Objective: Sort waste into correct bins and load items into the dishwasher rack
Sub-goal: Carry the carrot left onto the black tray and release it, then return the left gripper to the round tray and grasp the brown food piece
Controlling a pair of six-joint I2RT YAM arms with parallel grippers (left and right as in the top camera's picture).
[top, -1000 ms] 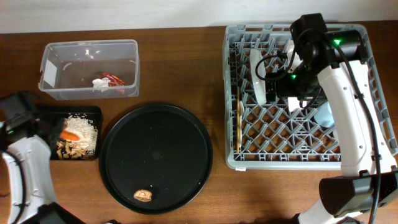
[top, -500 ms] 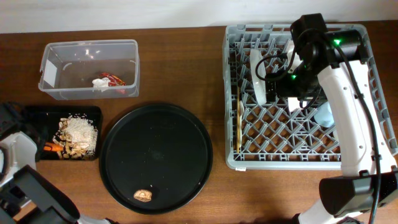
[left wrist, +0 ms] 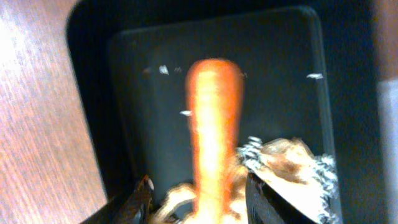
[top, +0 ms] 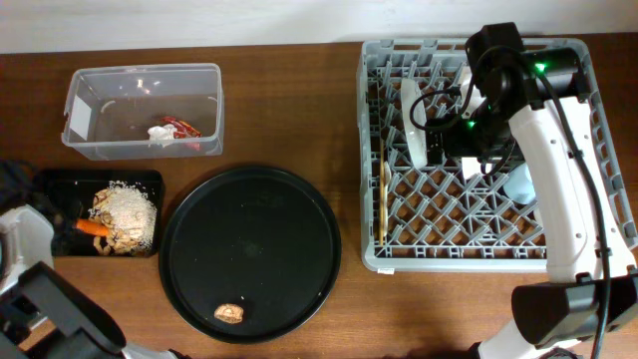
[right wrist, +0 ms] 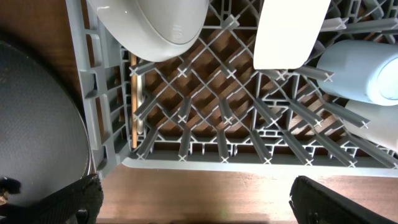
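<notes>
Squarely between the left gripper's (left wrist: pixel 199 202) parted jaws, carrot (left wrist: pixel 214 118) in black tray (left wrist: pixel 280 81)

Robot lab bench, wooden table (top: pixel 289 110), dishwasher rack (top: pixel 449 261)

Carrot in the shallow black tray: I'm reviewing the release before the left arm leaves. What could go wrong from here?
The carrot lies between the fingers of the left end effector, which stand just clear of it; a sideways retreat could drag it over the low rim of the shallow black tray. Its end rests against the food scraps, so a nudge could scatter crumbs onto the table. The small brown lump on the round tray might get overlooked.
</notes>
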